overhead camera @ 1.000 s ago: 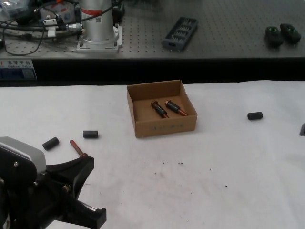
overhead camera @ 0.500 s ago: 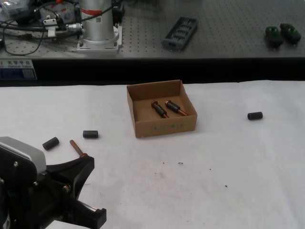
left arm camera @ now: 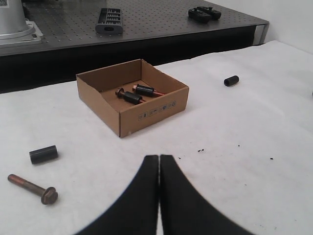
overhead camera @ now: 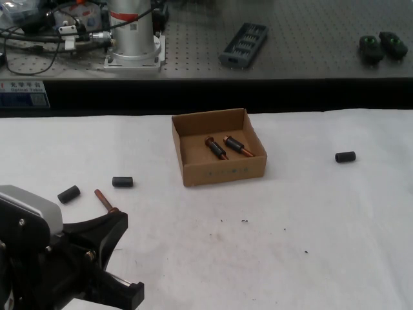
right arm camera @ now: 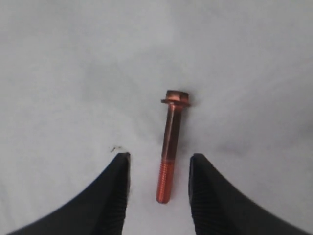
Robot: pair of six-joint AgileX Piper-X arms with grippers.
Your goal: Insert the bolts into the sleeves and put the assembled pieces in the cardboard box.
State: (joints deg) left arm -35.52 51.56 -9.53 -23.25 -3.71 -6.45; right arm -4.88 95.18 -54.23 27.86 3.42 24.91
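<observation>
1. The cardboard box sits open-topped near the middle of the white-covered surface, toward its far edge.
2. Two assembled pieces lie side by side on the box floor. One is on the left-arm side and the other is just beside it. Each is a copper-coloured bolt run through a black sleeve.
3. From the left wrist camera, the same box is ahead of the arm, and both pieces lie against its far half.
4. The left gripper has its two black fingers pressed together with nothing between them. It hovers above bare surface, well short of the box.
5. The left arm takes up the near corner of the overhead view.
6. Just beyond that arm lies a loose bolt. A loose sleeve is near its far end, and another sleeve is off to the outer side. None of these touch.
7. The left wrist camera shows that bolt with its head pointing inward, and a sleeve lying apart from it.
8. A third sleeve lies alone, well to the right of the box.
9. The right gripper has its fingers apart, low over the white surface.
10. A second loose bolt lies flat there. Its threaded end is between the fingertips and its head points away, and neither finger appears to touch it.
11. Behind the white surface, a perforated metal table carries a black rack and a metal column.
</observation>
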